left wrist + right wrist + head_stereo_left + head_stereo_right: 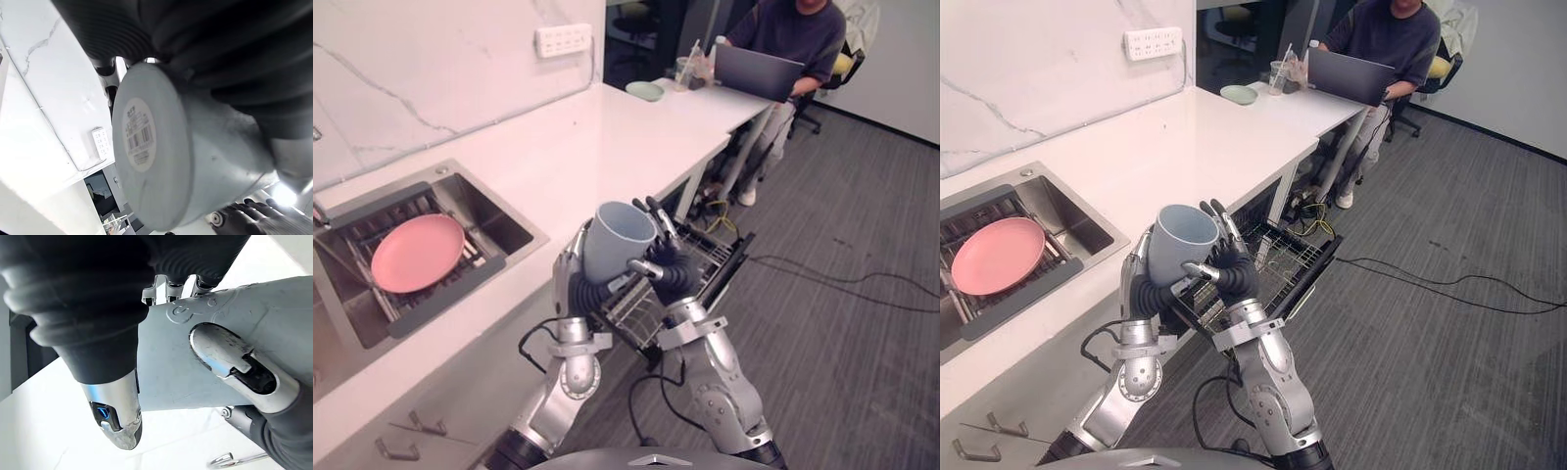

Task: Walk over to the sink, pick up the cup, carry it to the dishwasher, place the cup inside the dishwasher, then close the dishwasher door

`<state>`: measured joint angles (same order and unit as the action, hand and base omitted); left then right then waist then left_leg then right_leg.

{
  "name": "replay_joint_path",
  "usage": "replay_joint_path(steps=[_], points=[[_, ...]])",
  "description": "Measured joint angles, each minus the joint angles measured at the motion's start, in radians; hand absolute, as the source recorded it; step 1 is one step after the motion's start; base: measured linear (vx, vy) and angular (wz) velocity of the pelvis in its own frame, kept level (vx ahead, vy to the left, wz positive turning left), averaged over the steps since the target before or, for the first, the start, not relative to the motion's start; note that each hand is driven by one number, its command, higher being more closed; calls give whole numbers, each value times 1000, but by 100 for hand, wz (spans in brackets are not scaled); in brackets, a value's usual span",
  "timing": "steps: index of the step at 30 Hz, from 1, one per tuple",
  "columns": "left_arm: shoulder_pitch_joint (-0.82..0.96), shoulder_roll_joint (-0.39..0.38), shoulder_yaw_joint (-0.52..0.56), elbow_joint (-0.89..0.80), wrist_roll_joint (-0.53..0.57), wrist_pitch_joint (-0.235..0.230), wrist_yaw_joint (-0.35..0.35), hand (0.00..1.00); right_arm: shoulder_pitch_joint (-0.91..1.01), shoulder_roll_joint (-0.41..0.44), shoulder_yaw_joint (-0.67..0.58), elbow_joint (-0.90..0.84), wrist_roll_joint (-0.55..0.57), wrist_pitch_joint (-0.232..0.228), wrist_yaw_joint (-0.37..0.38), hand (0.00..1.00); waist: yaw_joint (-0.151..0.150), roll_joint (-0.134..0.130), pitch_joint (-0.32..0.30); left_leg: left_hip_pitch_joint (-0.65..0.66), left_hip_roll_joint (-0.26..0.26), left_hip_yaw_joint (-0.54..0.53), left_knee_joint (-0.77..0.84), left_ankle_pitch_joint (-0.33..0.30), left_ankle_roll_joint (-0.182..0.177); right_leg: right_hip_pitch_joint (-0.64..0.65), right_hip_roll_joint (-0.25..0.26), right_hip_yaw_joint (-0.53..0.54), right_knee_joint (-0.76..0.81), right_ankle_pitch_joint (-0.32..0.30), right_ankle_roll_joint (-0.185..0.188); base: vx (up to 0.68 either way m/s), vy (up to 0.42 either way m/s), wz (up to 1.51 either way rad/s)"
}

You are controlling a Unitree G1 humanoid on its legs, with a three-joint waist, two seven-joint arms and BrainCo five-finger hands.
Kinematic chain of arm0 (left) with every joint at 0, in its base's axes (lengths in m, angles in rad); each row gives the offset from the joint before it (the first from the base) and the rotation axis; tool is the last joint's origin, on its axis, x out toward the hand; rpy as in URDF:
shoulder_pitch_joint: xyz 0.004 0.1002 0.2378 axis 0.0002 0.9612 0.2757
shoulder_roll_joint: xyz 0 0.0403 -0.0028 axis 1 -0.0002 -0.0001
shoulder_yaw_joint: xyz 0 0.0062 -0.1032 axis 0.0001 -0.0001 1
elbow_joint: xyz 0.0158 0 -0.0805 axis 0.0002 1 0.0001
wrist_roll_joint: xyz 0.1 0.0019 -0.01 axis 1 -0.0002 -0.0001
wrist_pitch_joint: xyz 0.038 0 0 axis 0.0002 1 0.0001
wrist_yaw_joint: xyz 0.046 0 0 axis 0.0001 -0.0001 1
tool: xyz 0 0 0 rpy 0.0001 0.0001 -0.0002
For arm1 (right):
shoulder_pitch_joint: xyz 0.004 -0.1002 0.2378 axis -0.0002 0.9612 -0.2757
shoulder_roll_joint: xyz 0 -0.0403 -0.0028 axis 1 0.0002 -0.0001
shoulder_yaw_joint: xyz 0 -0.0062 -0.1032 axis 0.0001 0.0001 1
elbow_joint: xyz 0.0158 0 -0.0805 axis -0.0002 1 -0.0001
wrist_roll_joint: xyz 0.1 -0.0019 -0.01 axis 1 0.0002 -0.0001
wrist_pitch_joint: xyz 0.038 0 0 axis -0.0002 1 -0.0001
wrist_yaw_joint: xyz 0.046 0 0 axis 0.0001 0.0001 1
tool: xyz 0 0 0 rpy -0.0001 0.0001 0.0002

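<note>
The robot holds the cup (617, 240) upright, mouth up, between both hands, just off the near edge of the bench (597, 147). The left hand (570, 279) wraps its fingers round the cup's left side. The right hand (668, 269) clamps the right side, with its thumb pressed flat on the wall of the cup and its fingers reaching up past the rim. In the left wrist view, the underside of the cup carries a round label.

Directly below and to the right of the hands, the dishwasher's wire rack (705, 264) is pulled out from under the bench, and the cup hangs above its near-left part.

To the left, the sink (499, 230) is set into the bench, with a pink plate (418, 252) lying on a rack across it.

On the wall behind is a white socket strip (563, 39). At the far end of the bench, a small green dish (645, 90) lies near a person (793, 34) who is seated at a laptop (756, 70).
</note>
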<state>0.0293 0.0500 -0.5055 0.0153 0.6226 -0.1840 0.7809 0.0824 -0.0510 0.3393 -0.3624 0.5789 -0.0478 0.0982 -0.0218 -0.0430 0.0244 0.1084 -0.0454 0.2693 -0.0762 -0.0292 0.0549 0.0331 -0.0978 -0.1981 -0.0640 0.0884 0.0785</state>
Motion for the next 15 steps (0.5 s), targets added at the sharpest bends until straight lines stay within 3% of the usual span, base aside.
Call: replay_joint_path(steps=[14, 15], points=[[-6, 13, -10, 0, 90, 0, -2, 100, -15, -4, 34, 51, -35, 54, -55, 0, 0, 3, -10, -2, -1, -12, 0, 6, 5, 7, 0, -4, -13, 4, 1, 1, 1, 1], [-6, 16, -10, 0, 92, 0, -3, 100, -15, -8, 39, 56, -34, 54, -57, 100, 0, 4, -13, -2, -1, -12, 0, 6, 5, 7, 0, -4, -13, 4, 1, 0, 0, 0]])
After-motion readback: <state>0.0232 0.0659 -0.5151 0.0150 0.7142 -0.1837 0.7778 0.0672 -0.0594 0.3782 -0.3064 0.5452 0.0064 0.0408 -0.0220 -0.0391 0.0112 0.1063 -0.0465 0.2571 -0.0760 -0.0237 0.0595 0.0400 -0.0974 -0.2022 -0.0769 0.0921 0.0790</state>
